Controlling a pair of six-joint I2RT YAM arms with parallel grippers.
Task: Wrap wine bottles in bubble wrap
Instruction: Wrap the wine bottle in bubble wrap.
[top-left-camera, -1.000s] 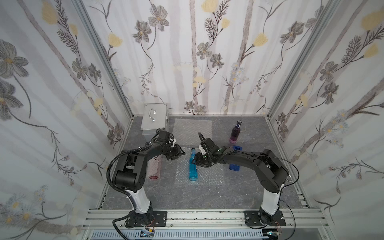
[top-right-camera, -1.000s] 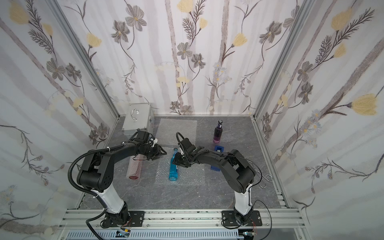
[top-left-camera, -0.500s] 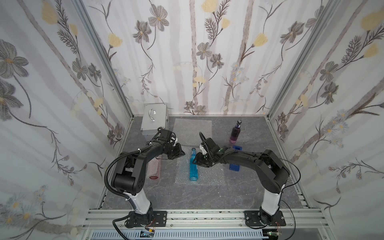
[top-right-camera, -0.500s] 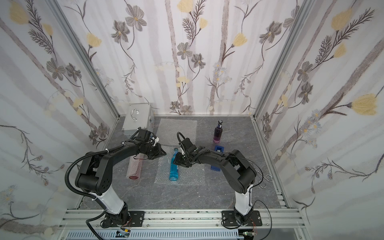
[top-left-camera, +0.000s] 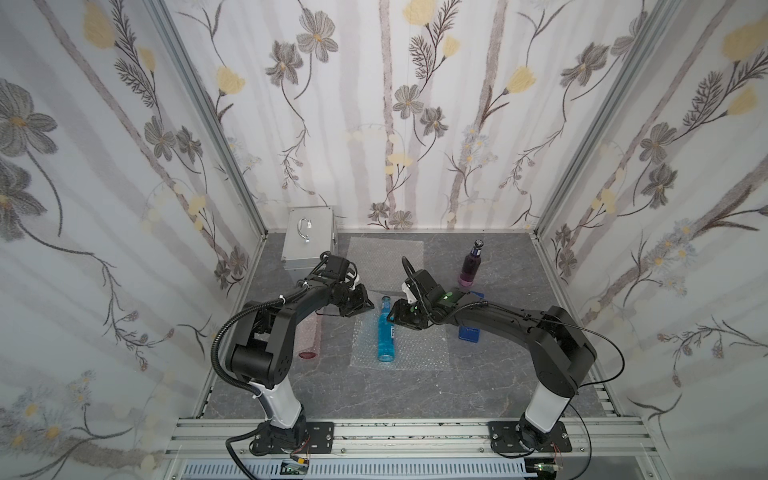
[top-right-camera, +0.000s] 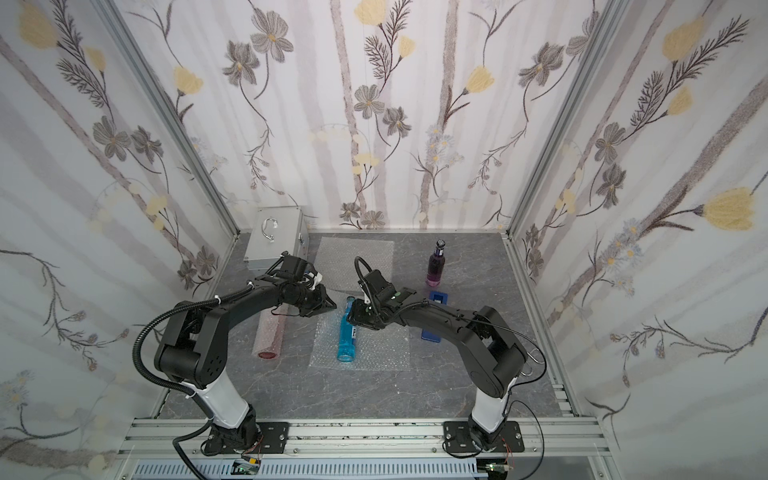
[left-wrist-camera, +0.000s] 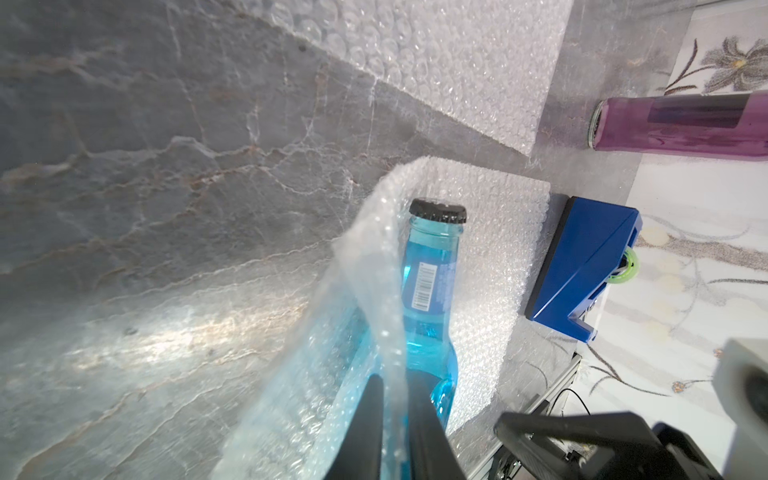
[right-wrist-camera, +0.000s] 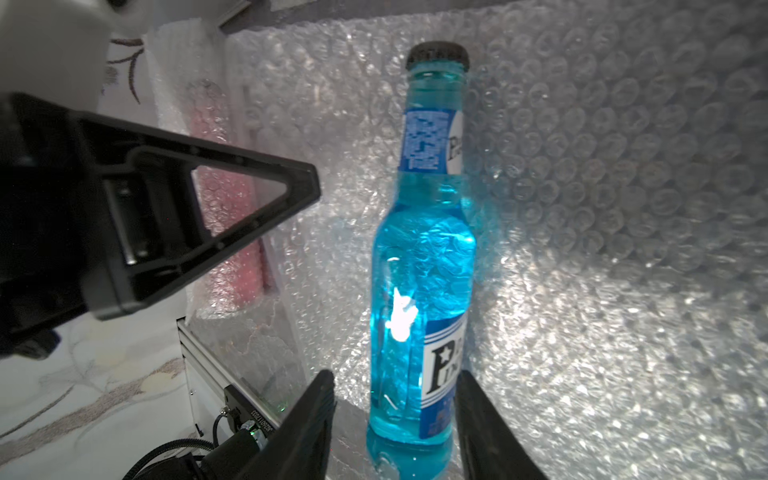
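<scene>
On the bench (top-left-camera: 374, 399) the bubble wrap sheet (top-left-camera: 419, 349) lay spread between my arms. The blue bottle (top-left-camera: 385, 336) lay on its side near the sheet's left edge, placed, I judged, for rolling up. My left end effector (left-wrist-camera: 395, 378) was pinched shut on that edge, holding it raised beside the glass. My right end effector (right-wrist-camera: 395, 374) stood half open just to the right of the bottle, not steadying it; no firm grip showed.

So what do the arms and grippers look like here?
Both are black with white base columns: left arm, right arm. A ribbed black hose loops off the left, a thin cable off the right. Black triangular fingers on the left gripper and right gripper.
</scene>
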